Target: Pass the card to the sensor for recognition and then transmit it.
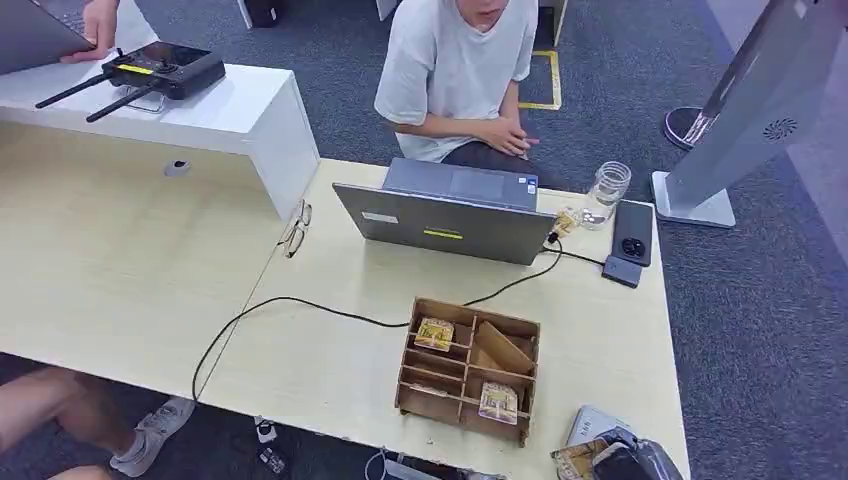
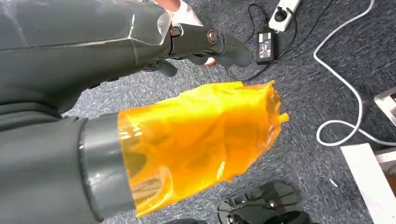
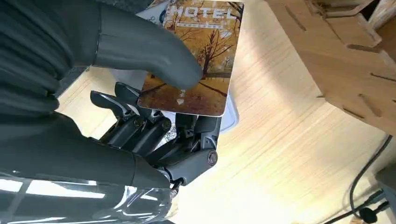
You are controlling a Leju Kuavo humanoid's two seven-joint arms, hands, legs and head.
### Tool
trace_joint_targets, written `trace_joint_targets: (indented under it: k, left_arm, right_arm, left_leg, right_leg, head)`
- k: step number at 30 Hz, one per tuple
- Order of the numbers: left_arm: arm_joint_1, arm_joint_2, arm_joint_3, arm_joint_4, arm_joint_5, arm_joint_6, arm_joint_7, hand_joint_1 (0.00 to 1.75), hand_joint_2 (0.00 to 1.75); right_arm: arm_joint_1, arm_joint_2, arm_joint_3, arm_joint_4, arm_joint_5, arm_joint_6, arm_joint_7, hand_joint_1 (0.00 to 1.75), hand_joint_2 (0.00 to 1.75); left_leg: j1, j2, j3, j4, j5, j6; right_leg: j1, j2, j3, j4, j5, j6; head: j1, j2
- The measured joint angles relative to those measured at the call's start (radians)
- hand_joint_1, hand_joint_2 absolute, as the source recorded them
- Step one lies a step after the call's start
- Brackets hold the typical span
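A: What is taking up most of the scene?

B: A pale wooden worktop [image 1: 120, 270] is stretching across the view, with a white raised shelf [image 1: 230, 110] sitting at its far left. A person in a white shirt [image 1: 455, 60] is sitting on the far side, behind a grey laptop [image 1: 445, 215] that is standing open near the middle.

A: And nearer to the robot?

B: A brown wooden box [image 1: 468, 368] with compartments is resting near the front edge, with cards lying in two of its slots. A black cable [image 1: 300, 303] is running from the left edge toward the box and on to the laptop. On the far right a glass jar [image 1: 607, 190] and a dark phone [image 1: 633, 232] are lying side by side.

A: Where is the card?

B: The right robot hand [image 3: 159, 107] is clamping the card [image 3: 201, 60], thumb pressing on its printed face and fingers lying beneath. It is down at the level of the worktop at the near right corner, just right of the box, over a pale flat pad [image 1: 592, 422].

A: And the other one?

B: The left robot hand [image 2: 187, 93] is hanging over the grey carpet [image 2: 317, 93], holding nothing, its fingers apart and its thumb wrapped in orange film.
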Motion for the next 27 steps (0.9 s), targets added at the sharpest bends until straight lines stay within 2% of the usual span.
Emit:
trace_joint_targets:
  k: [23,27]
  left_arm:
    - [0.000,-0.010,0.001,0.000,-0.001,0.012,0.013,0.00,0.00]
    - [0.000,-0.011,0.001,0.000,-0.003,0.012,0.013,0.00,0.00]
  right_arm:
    - [-0.005,0.016,-0.002,0.023,0.021,-0.022,0.042,1.75,1.75]
    - [-0.006,0.019,-0.010,0.024,-0.029,0.002,0.016,1.75,1.75]
  left_leg:
    - [0.000,0.000,0.000,0.000,0.000,0.000]
    - [0.000,0.000,0.000,0.000,0.000,0.000]
  right_leg:
    - [0.000,0.000,0.000,0.000,0.000,0.000]
    - [0.000,0.000,0.000,0.000,0.000,0.000]
  head:
    - [0.000,0.000]
    - [0.000,0.000]
